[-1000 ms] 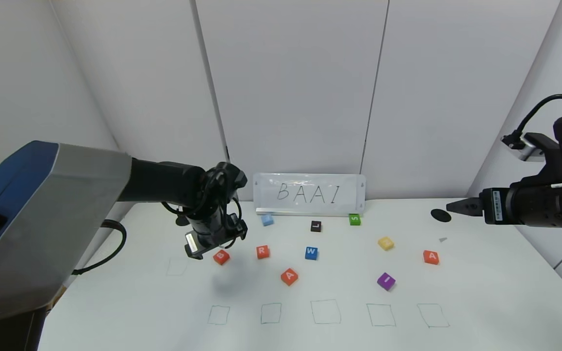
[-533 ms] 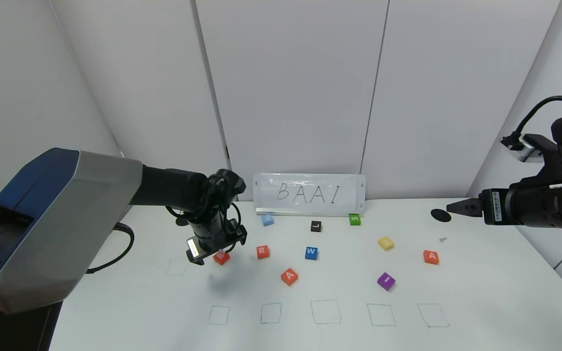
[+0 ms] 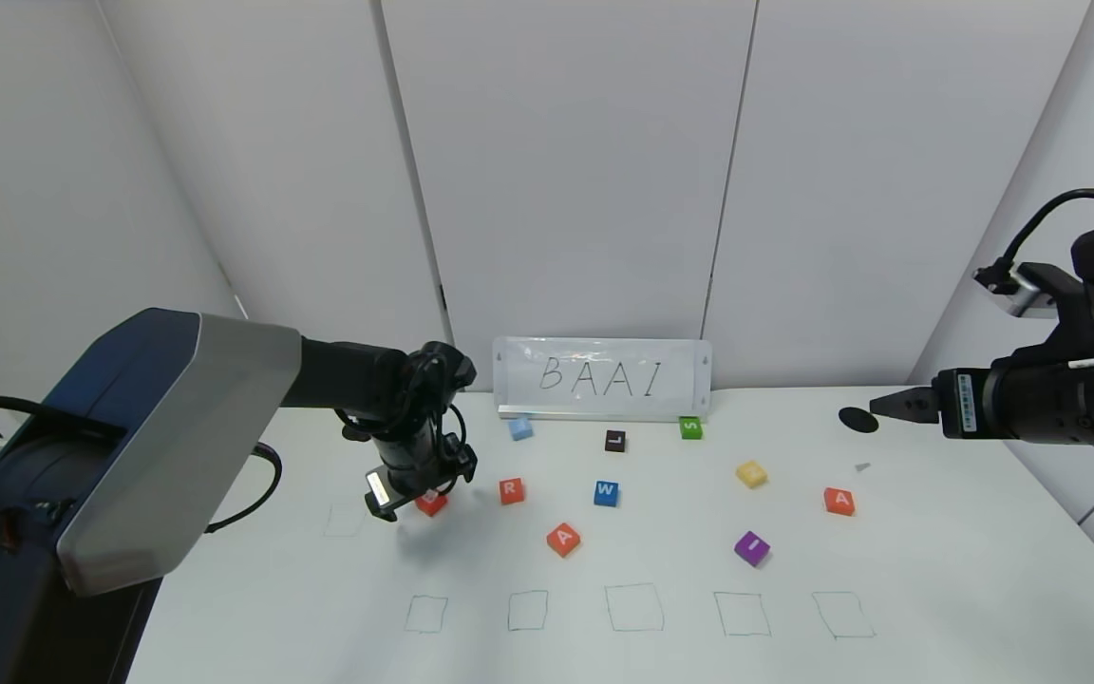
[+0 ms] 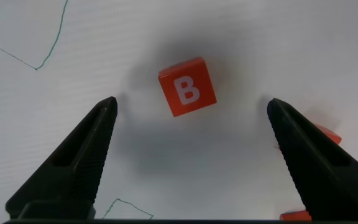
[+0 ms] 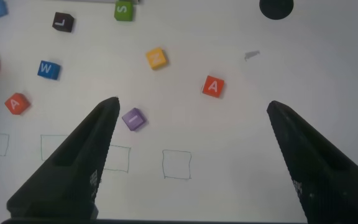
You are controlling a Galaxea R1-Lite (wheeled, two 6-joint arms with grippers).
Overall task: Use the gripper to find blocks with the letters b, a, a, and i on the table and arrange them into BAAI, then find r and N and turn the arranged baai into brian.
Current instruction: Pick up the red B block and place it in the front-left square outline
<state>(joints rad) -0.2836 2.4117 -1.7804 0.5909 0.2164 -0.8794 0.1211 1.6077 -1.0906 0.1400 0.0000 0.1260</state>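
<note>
Table: large white tabletop (image 3: 936, 579) with rounded corners, a black round hole toward its far right corner, and a row of five thin pen-drawn squares along the near edge.
B block: small orange-red cube with a white letter B (image 4: 187, 86) on top; sits flat on the table toward the far left, partly hidden under the left gripper in the head view (image 3: 431, 503). Edges crisp, letter turned slightly askew in the left wrist view.
Left gripper: black two-finger gripper (image 3: 411, 494) pointing down directly over the B block; fingers (image 4: 73, 163) spread wide, one to each side of the cube, neither touching it.
A blocks: two orange-red cubes with white A; one (image 3: 563, 539) mid-table nearer the near edge, one (image 3: 839, 501) toward the right edge.
I block: small purple cube with white I (image 3: 751, 548), right of centre, just behind the pen squares.
R block: orange-red cube with white R (image 3: 511, 490), just beside the B block toward the centre.
Other cubes: blue W cube (image 3: 606, 492) at centre; yellow cube (image 3: 750, 473); black L cube (image 3: 614, 440), green S cube (image 3: 690, 427) and light blue cube (image 3: 520, 428) along the far edge.
Sign: white board lettered BAAI (image 3: 602, 377) standing at the far edge.
Right gripper: black gripper (image 3: 894, 404) held high over the far right corner, idle; fingers (image 5: 73, 163) spread apart, holding nothing.
</note>
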